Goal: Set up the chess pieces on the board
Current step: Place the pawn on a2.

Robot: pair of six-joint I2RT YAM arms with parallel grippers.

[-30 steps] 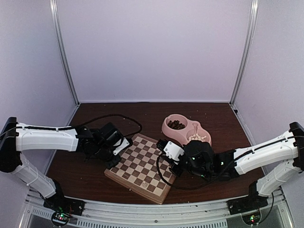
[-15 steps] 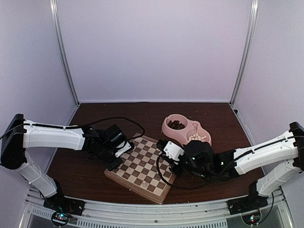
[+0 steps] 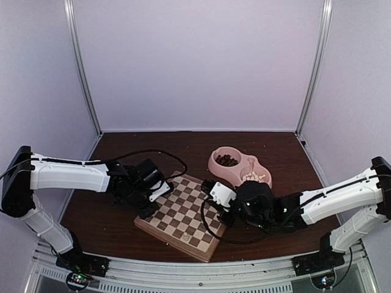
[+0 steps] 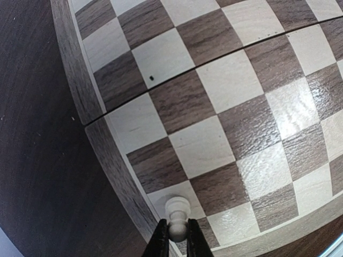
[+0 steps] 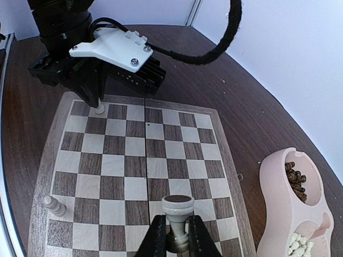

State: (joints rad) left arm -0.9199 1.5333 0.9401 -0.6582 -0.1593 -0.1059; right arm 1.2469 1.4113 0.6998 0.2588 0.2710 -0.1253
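Two chess pieces (image 5: 177,211) are being clamped over the board (image 5: 134,160): the right gripper's (image 5: 176,236) aloft, the left gripper's (image 4: 177,236) pawn (image 4: 177,211) at an edge square, needing upright, centred release.

You can see the bases: pawn (image 4: 177,209) near the board (image 4: 214,96) corner, chess piece (image 5: 177,206) at its edge, both clear of the fingers (image 4: 159,241).

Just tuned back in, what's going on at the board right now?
Both arms are mid-placement. The left pincer grips a small pawn at an edge square of the board. The right pincer holds a taller piece over the board's other end. One lone pawn already stands by an edge; more pieces wait in the pink bowl.
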